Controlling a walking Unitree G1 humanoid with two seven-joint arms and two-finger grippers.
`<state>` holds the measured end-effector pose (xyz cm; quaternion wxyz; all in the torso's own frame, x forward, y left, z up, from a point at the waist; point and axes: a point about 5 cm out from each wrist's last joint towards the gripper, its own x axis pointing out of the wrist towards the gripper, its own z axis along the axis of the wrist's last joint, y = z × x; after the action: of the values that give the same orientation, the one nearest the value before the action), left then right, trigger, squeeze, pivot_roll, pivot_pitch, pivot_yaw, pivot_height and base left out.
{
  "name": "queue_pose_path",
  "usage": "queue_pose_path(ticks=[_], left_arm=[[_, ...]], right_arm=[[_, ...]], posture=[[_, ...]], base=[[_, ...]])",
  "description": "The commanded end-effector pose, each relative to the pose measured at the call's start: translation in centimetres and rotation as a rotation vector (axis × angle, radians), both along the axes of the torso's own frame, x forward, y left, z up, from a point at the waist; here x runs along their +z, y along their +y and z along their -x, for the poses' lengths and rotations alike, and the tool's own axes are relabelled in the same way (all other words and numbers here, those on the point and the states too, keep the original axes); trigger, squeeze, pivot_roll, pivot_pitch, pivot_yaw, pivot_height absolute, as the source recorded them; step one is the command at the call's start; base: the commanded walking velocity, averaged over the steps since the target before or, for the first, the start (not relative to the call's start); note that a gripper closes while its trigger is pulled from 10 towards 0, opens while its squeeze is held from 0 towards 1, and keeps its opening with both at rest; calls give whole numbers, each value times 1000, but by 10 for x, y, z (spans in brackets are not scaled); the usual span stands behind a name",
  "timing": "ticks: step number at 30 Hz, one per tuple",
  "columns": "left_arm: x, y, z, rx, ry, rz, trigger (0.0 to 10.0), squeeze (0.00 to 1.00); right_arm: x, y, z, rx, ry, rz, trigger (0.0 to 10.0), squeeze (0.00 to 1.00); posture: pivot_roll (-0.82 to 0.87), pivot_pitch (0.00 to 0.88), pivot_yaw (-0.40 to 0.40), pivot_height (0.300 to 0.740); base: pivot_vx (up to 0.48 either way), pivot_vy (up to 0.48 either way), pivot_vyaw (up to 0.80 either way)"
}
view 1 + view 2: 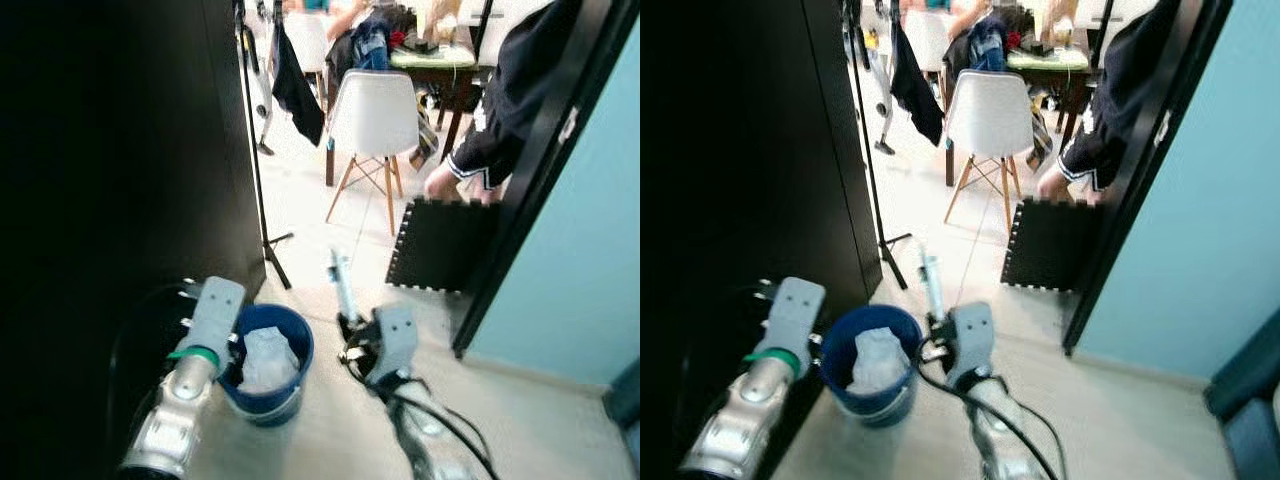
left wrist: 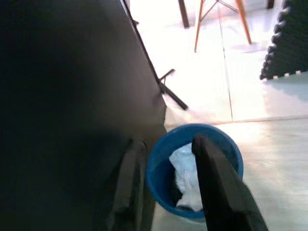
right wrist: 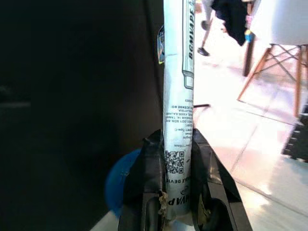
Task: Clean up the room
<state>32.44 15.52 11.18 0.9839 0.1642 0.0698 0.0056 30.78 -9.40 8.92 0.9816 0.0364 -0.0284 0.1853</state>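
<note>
Clenched on a slim printed box (image 3: 177,110), right claw (image 3: 178,192) holding it upright just beside the blue bin (image 1: 268,365), likely poised for dropping it in as rubbish. Left claw (image 2: 168,185) released, fingers spread beside the bin's left rim, perhaps steadying or waiting. Crumpled white paper (image 1: 266,360) already inside the bin, standing on the floor against the dark cabinet (image 1: 110,180). Farther off, a black foam mat (image 1: 440,245), a white chair (image 1: 375,115), a person's legs (image 1: 440,182) at the mat's top edge
</note>
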Motion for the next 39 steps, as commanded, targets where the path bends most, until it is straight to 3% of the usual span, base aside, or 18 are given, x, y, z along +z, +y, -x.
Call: queue_pose_path(ticks=[1,16,23,28,30,31,32,34,37,39], left_arm=[[-8,9,4,25,29,-23,10000,0],[-9,9,4,22,30,-25,10000,0],[-11,6,7,-54,55,-19,10000,0],[-14,2,15,-178,70,-24,10000,0],[-14,2,15,-178,70,-24,10000,0],[-15,-3,21,-271,84,-32,10000,0],[-15,-3,21,-271,84,-32,10000,0],[-15,-12,35,-453,116,-80,10000,0],[-16,-13,40,-500,128,-92,10000,0],[-14,-8,55,-590,180,-132,10000,0]], right_arm=[[-1,9,2,21,8,-16,10000,0],[-2,9,2,18,9,-12,10000,0],[-4,12,2,40,3,22,10000,0],[-4,17,-3,61,-6,83,10000,0],[-4,17,-3,61,-6,83,10000,0],[-7,19,-5,73,11,116,10000,0],[-7,19,-5,73,11,116,10000,0],[-17,25,-8,123,70,187,10000,0],[-21,27,-8,142,93,213,10000,0],[-36,31,-4,230,187,239,10000,0]], posture=[[-63,10,82,740],[-64,5,84,740],[-57,5,84,740],[-49,8,87,740],[-49,8,87,740],[-44,13,87,740],[-44,13,87,740],[-29,39,90,740],[-29,39,90,740],[10,86,88,740]], base=[[465,0,0],[465,0,0],[397,0,0],[0,0,0],[0,0,0],[0,0,0],[0,0,0],[0,0,0],[0,0,0],[0,0,0]])
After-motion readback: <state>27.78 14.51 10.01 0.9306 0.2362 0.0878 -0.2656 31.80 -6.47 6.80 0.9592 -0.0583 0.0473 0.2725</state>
